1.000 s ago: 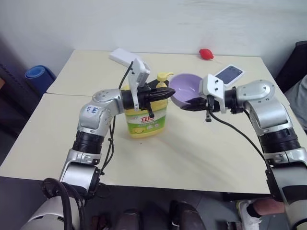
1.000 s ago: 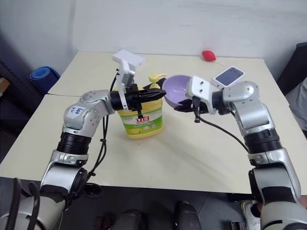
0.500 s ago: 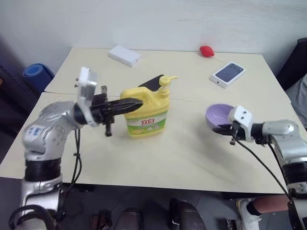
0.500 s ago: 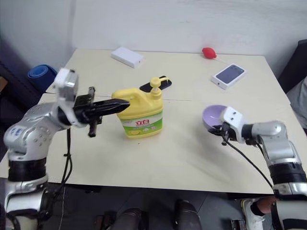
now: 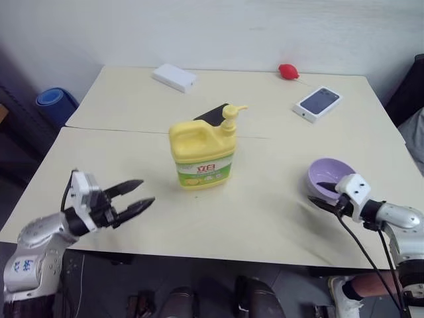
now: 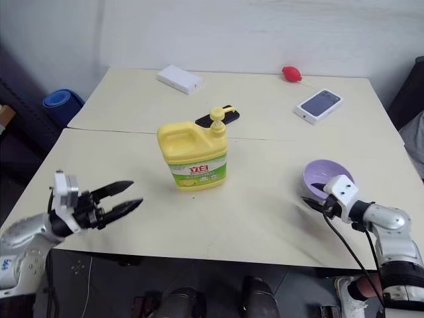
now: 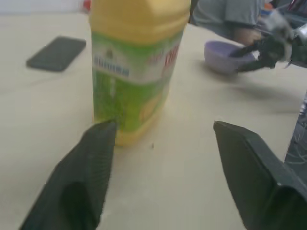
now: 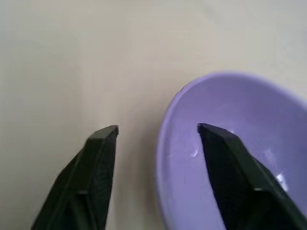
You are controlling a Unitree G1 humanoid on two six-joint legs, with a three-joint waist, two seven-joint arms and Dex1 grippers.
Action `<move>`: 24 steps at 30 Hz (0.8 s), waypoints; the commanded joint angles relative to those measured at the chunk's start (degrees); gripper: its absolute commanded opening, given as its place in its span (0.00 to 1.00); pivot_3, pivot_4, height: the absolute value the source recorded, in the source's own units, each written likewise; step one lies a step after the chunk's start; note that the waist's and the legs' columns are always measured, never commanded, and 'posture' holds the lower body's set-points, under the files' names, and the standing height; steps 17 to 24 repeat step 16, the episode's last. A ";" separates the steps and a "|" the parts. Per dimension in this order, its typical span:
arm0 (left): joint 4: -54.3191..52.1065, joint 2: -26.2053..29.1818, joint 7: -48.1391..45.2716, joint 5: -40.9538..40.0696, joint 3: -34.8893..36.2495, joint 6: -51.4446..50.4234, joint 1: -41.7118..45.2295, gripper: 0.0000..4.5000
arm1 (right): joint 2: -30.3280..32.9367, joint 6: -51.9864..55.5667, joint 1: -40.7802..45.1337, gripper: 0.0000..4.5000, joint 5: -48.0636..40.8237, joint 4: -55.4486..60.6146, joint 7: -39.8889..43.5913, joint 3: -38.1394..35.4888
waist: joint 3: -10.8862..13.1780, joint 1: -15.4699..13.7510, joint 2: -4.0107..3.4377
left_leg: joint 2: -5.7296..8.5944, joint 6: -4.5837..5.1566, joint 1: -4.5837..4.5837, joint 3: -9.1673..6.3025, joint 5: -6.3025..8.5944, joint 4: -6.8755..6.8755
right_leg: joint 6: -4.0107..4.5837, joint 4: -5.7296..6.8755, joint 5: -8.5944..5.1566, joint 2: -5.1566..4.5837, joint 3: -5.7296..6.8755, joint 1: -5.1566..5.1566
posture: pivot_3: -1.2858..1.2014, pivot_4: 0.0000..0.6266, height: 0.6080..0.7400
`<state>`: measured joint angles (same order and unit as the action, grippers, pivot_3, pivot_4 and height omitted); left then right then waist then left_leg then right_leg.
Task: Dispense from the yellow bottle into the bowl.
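Both end effectors gape: left end effector (image 5: 136,196) apart from yellow bottle (image 5: 201,154), right end effector (image 8: 156,129) seemingly straddling bowl (image 5: 329,177) rim.

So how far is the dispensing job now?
It looks finished: the bowl holds small droplets and stands on the table, apart from the yellow bottle. Left gripper and right gripper have open jaws, holding nothing. Seemingly nothing remains.

Bowl (image 5: 329,177) set down; jaws apparently opened.
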<state>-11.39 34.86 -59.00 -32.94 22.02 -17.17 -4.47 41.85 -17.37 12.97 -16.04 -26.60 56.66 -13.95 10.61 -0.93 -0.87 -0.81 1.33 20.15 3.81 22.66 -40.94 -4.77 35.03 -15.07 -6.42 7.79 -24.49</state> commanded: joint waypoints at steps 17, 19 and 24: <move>7.62 -7.07 13.12 23.13 -6.60 32.19 -10.47 1.00 | -9.62 -6.68 -21.86 1.00 -5.75 22.92 6.67 4.19 | -0.05 -0.36 0.08 | 0.00 0.18 -0.39 0.20 0.23 0.04 | 0.01 -0.03 0.00 -0.24 -0.13 0.20 | 0.52 0.24 1.00; 7.62 -7.07 13.12 23.13 -6.60 32.19 -10.47 1.00 | -9.62 -6.68 -21.86 1.00 -5.75 22.92 6.67 4.19 | -0.05 -0.36 0.08 | 0.00 0.18 -0.39 0.20 0.23 0.04 | 0.01 -0.03 0.00 -0.24 -0.13 0.20 | 0.52 0.24 1.00; 7.62 -7.07 13.12 23.13 -6.60 32.19 -10.47 1.00 | -9.62 -6.68 -21.86 1.00 -5.75 22.92 6.67 4.19 | -0.05 -0.36 0.08 | 0.00 0.18 -0.39 0.20 0.23 0.04 | 0.01 -0.03 0.00 -0.24 -0.13 0.20 | 0.52 0.24 1.00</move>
